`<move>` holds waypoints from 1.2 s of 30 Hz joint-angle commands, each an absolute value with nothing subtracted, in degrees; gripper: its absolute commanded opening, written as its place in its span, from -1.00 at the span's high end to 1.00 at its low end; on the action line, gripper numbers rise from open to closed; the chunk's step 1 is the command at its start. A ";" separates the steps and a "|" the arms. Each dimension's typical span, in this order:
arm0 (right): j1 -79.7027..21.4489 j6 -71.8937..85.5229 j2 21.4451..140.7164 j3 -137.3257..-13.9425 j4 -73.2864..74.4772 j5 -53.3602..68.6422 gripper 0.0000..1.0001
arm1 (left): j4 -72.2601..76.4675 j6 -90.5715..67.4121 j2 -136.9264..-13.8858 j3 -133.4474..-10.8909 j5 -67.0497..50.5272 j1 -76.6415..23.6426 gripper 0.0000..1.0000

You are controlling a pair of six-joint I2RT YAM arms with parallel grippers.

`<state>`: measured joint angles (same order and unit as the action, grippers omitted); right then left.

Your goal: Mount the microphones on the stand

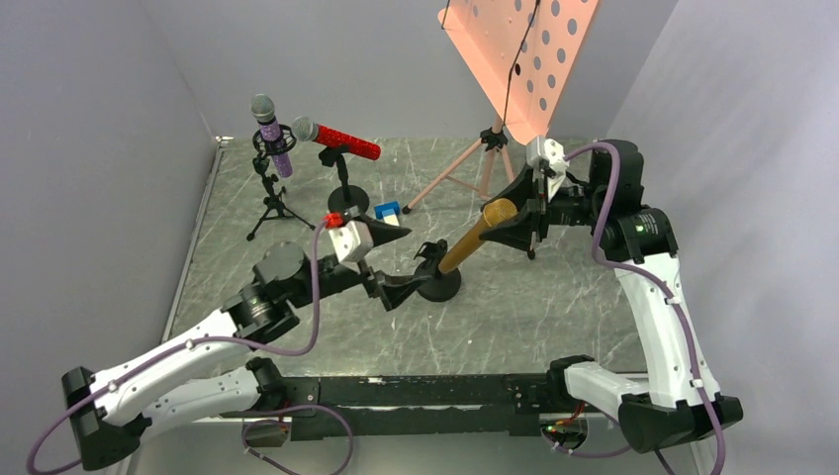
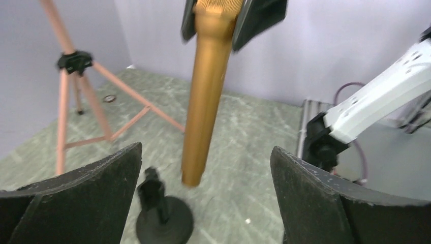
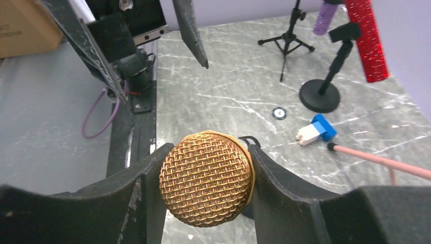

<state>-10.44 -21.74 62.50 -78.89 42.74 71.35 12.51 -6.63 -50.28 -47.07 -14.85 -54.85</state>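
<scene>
My right gripper (image 1: 516, 220) is shut on the gold microphone (image 1: 475, 236) by its mesh head (image 3: 206, 177), holding it tilted with its tail just above the clip of a black round-base stand (image 1: 436, 280). In the left wrist view the gold microphone (image 2: 207, 91) hangs beside the stand (image 2: 161, 216), apart from it. My left gripper (image 1: 404, 287) is open and empty just left of that stand. The purple microphone (image 1: 271, 137) sits in a tripod stand (image 1: 273, 203). The red microphone (image 1: 339, 141) sits in another round-base stand (image 1: 347, 193).
A pink music stand (image 1: 514, 49) on a tripod stands at the back right. A small blue-and-white block (image 1: 388, 212) lies behind my left wrist. A small ring (image 3: 278, 113) lies on the marble table (image 1: 554, 307). Grey walls close in both sides.
</scene>
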 commanded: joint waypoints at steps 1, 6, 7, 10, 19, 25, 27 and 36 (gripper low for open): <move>-9.47 -18.83 61.22 -83.63 41.91 67.58 0.75 | 8.28 6.23 -44.16 -41.15 -8.45 -53.80 -0.99; -9.04 -17.47 62.42 -86.31 41.32 66.08 0.75 | 6.74 11.75 -40.36 -34.62 -6.86 -51.55 -0.99; -8.95 -17.22 62.75 -86.88 41.27 65.91 0.75 | 6.90 11.51 -40.53 -33.85 -7.61 -50.60 -0.99; -8.75 -16.11 63.78 -88.37 40.28 65.43 0.75 | 9.94 9.76 -42.39 -30.92 -9.05 -48.60 -0.97; -8.70 -13.53 66.81 -87.57 35.82 66.54 0.75 | 17.65 4.06 -51.57 -32.80 -13.50 -48.06 0.30; -8.72 -11.73 67.89 -86.26 32.91 68.12 0.75 | 24.14 4.84 -56.06 -32.35 -17.74 -46.26 0.80; -8.70 -11.12 68.31 -85.74 31.80 68.34 0.75 | 25.22 3.87 -58.36 -33.24 -20.26 -45.54 0.92; -8.68 -10.81 69.36 -85.31 30.87 69.03 0.75 | 32.27 0.42 -66.26 -34.95 -23.76 -45.44 0.92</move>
<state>-8.91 -11.97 69.71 -85.38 34.04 67.11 25.56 2.28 -65.04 -32.42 -21.06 -45.56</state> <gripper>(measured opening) 0.559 0.036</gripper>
